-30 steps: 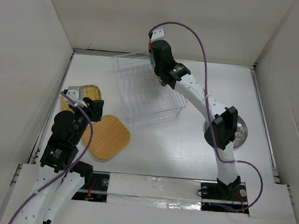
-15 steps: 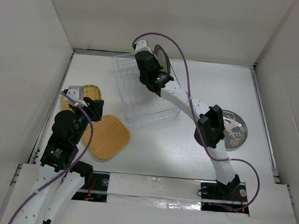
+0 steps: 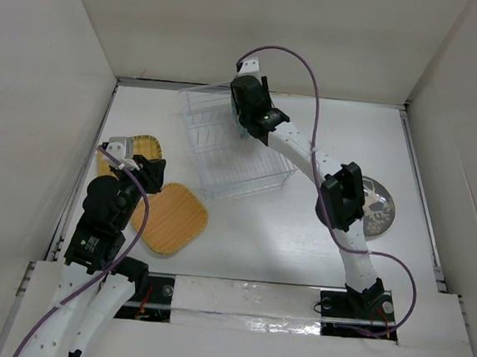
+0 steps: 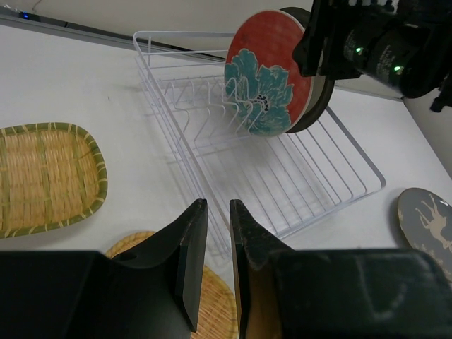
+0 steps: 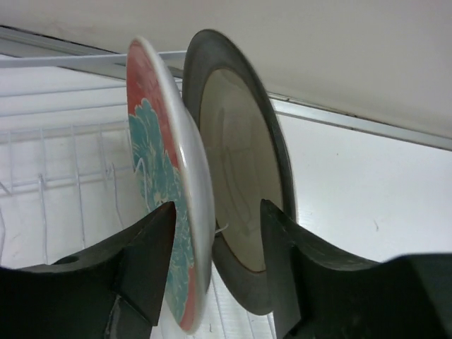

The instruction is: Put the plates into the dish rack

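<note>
The red-teal floral plate [image 4: 265, 81] stands on edge at the far end of the clear dish rack [image 3: 239, 166], and the dark-rimmed plate [image 4: 319, 106] stands right behind it. My right gripper [image 5: 217, 208] is open, its fingers straddling the lower rims of both plates. The grey deer plate [image 3: 379, 209] lies flat at the right, partly under my right arm. Two yellow woven plates [image 3: 172, 219] [image 3: 137, 147] lie at the left. My left gripper [image 4: 217, 203] hovers over them, jaws nearly together with nothing between.
White walls enclose the table on three sides, with the back wall [image 5: 318, 42] just behind the rack. The rack's near slots [image 4: 318, 176] hold nothing. My right arm [image 3: 307, 155] stretches diagonally over the rack's right corner.
My right arm swung left and came back over the rack's far end, and its jaws have opened off the plate. The left arm has not moved.
</note>
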Controlling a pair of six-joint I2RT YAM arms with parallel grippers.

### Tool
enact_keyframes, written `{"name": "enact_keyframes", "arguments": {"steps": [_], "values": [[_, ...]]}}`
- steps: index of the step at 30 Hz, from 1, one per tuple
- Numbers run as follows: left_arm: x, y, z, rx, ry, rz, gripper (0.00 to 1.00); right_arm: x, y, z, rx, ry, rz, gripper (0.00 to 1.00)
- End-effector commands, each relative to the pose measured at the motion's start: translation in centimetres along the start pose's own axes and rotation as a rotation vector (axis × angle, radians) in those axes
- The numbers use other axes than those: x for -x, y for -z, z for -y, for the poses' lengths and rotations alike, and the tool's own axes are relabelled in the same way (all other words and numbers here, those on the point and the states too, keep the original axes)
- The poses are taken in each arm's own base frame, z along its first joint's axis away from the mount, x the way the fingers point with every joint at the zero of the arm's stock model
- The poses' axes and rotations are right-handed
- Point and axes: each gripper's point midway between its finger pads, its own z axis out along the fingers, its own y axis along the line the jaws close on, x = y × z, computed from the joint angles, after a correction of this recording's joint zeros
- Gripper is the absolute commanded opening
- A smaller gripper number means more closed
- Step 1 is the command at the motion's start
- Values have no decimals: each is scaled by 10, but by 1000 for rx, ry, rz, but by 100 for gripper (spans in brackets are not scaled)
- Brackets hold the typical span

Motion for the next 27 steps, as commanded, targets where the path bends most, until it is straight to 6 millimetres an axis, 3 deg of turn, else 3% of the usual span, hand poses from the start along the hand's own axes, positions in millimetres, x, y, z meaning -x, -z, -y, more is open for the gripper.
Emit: {"name": "enact_keyframes", "arguments": {"steps": [1, 2, 3, 4, 6, 7, 9, 10, 11, 12, 13, 14, 15, 16, 17, 18, 19, 20, 21, 22, 26, 27], "values": [[12, 1, 6, -20, 4, 39, 17, 79, 35, 29, 123, -257, 111, 63], [13, 2, 7, -24, 4, 41, 17, 84, 40, 33, 154, -279, 117, 70], [12, 2, 7, -28, 4, 41, 17, 106, 56, 46, 189, -324, 153, 72], [13, 2, 8, -30, 4, 44, 17, 99, 62, 40, 261, -345, 131, 74], [14, 3, 10, -41, 5, 48, 17, 113, 73, 60, 309, -405, 168, 81], [15, 4, 11, -47, 5, 50, 17, 113, 94, 67, 374, -435, 170, 82], [16, 6, 14, -61, 3, 57, 17, 119, 109, 98, 367, -505, 232, 79], [19, 9, 14, -64, 6, 70, 17, 137, 141, 132, 348, -597, 300, 70], [20, 11, 14, -67, 7, 77, 17, 93, 134, 138, 314, -625, 242, 32], [21, 12, 17, -80, 5, 82, 17, 74, 133, 169, 246, -678, 237, 10], [22, 14, 18, -84, 7, 88, 18, 55, 136, 190, 185, -767, 220, 0], [24, 16, 19, -92, 8, 96, 18, 8, 148, 210, 121, -793, 169, 0], [25, 17, 20, -95, 8, 101, 18, -21, 148, 246, 17, -836, 151, 0], [26, 19, 20, -97, 9, 107, 18, -44, 153, 262, -34, -909, 128, 0], [28, 21, 22, -105, 10, 116, 18, -64, 173, 281, -81, -943, 115, 0], [28, 23, 25, -116, 10, 115, 18, -118, 176, 288, -151, -955, 34, 0], [28, 24, 26, -122, 10, 116, 18, -142, 184, 319, -257, -1013, 31, 0], [29, 26, 26, -121, 11, 123, 18, -165, 194, 328, -307, -1021, -11, 7], [28, 26, 28, -132, 11, 121, 18, -174, 208, 341, -349, -1034, 11, 16], [29, 29, 31, -145, 11, 126, 18, -211, 217, 357, -445, -1052, -54, 36], [33, 35, 33, -157, 15, 144, 19, -266, 235, 385, -594, -1089, -156, 74], [31, 36, 34, -160, 15, 139, 19, -275, 236, 387, -610, -1093, -183, 77]]}}
